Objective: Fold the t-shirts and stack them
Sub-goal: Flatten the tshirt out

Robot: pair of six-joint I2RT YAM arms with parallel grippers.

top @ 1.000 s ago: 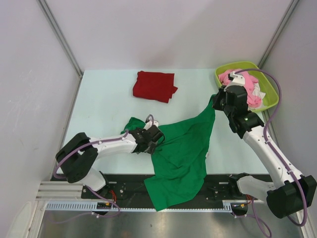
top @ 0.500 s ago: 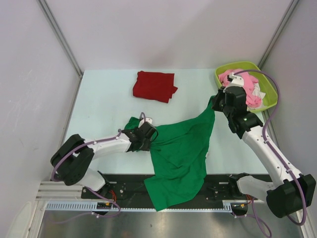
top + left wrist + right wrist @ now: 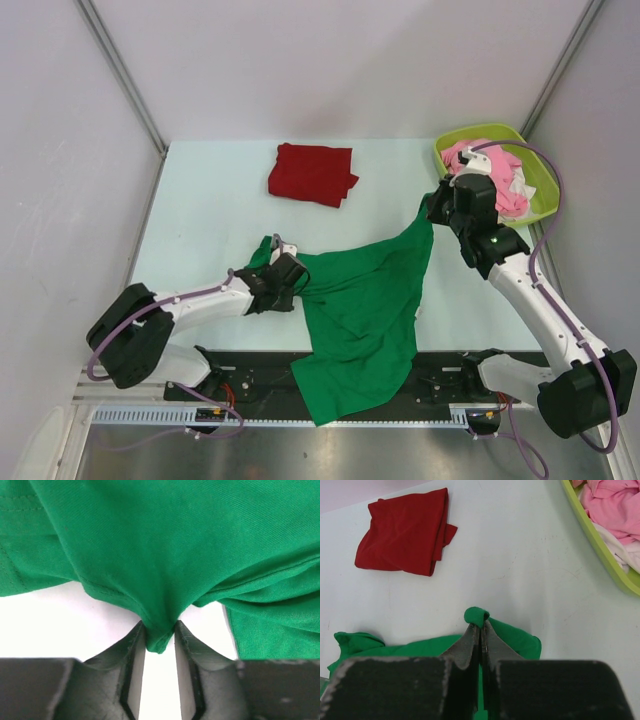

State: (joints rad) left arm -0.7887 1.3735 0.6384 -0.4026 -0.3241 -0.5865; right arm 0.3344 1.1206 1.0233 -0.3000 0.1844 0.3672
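Observation:
The green t-shirt [image 3: 370, 300] lies crumpled across the near middle of the table, and its lower part hangs over the front edge. My left gripper [image 3: 295, 272] is at the shirt's left side. In the left wrist view its jaws [image 3: 160, 630] pinch a bunched fold of the green t-shirt [image 3: 175, 540] between their tips. My right gripper [image 3: 433, 209] holds the shirt's far right corner raised. It is shut [image 3: 481, 625] on a nub of green t-shirt [image 3: 517, 636]. The dark red t-shirt [image 3: 312, 173] [image 3: 405, 532] lies folded at the back of the table, apart from both grippers.
A lime green basket [image 3: 545, 185] [image 3: 600, 547] stands at the back right, just behind the right arm. It holds a pink garment [image 3: 512, 198] [image 3: 615, 505] and a white cloth [image 3: 626, 556]. A black rail [image 3: 250, 375] runs along the table's near edge.
My left gripper slid left along the green shirt and its jaws narrowed onto a fold of it. The right gripper kept its hold and barely moved.

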